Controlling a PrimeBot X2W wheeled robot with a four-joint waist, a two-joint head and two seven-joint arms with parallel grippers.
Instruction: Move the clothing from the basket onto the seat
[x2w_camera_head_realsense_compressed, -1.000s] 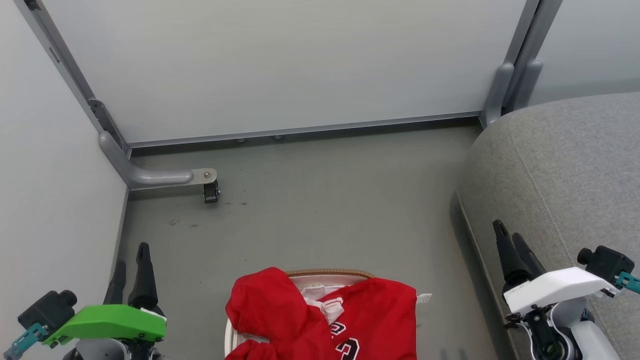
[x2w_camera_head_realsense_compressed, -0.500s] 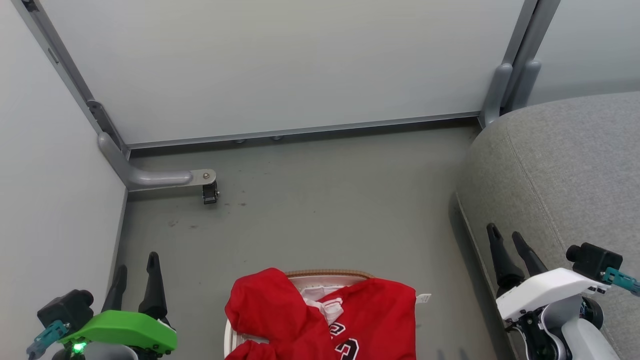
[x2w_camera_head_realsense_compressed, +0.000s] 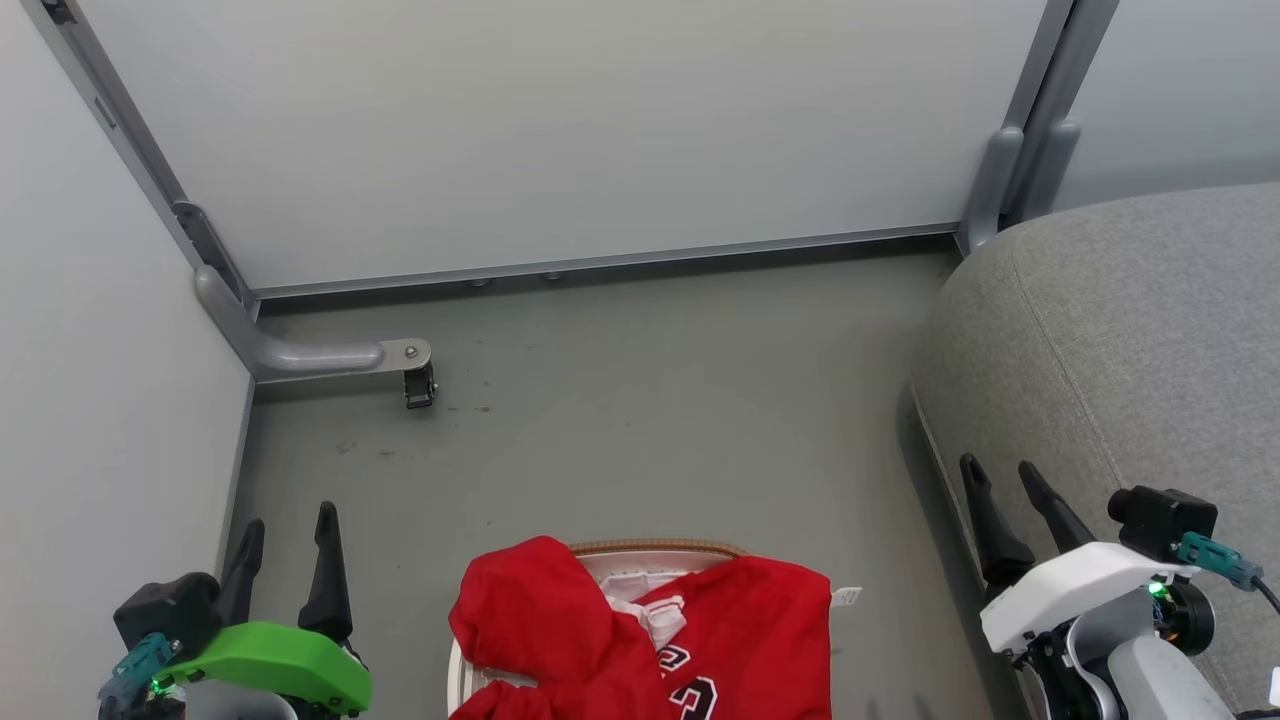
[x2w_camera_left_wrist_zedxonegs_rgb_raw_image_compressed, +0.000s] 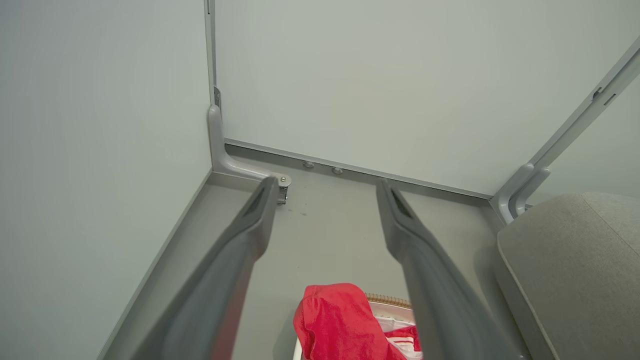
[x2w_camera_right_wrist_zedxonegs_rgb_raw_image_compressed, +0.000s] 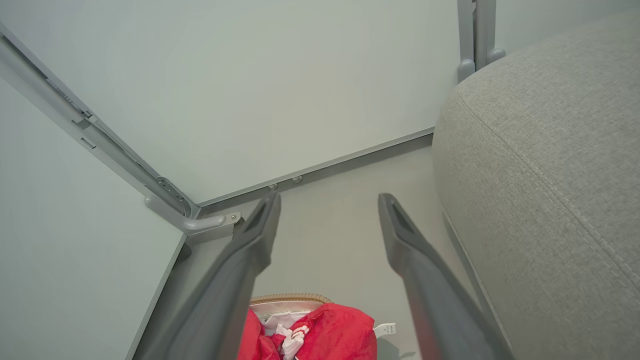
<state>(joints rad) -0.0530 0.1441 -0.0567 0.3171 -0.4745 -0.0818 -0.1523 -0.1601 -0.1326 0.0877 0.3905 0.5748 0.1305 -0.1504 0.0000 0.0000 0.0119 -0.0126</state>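
The clothing (x2w_camera_head_realsense_compressed: 640, 640) is lying heaped in the basket (x2w_camera_head_realsense_compressed: 655, 547), at four o'clock from the left hand (x2w_camera_head_realsense_compressed: 290, 517) and eight o'clock from the right hand (x2w_camera_head_realsense_compressed: 997, 465). Both are hanging spread wide and empty, about equally near; the seat (x2w_camera_head_realsense_compressed: 1150, 340) is sitting at the basket's two o'clock.

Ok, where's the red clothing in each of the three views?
Head view: red clothing at bottom centre, heaped over the basket.
Left wrist view: red clothing at bottom edge, just right of centre, between the left fingers.
Right wrist view: red clothing at bottom centre, between the right fingers.
Shared landmark: grey caster bracket at the wall corner.
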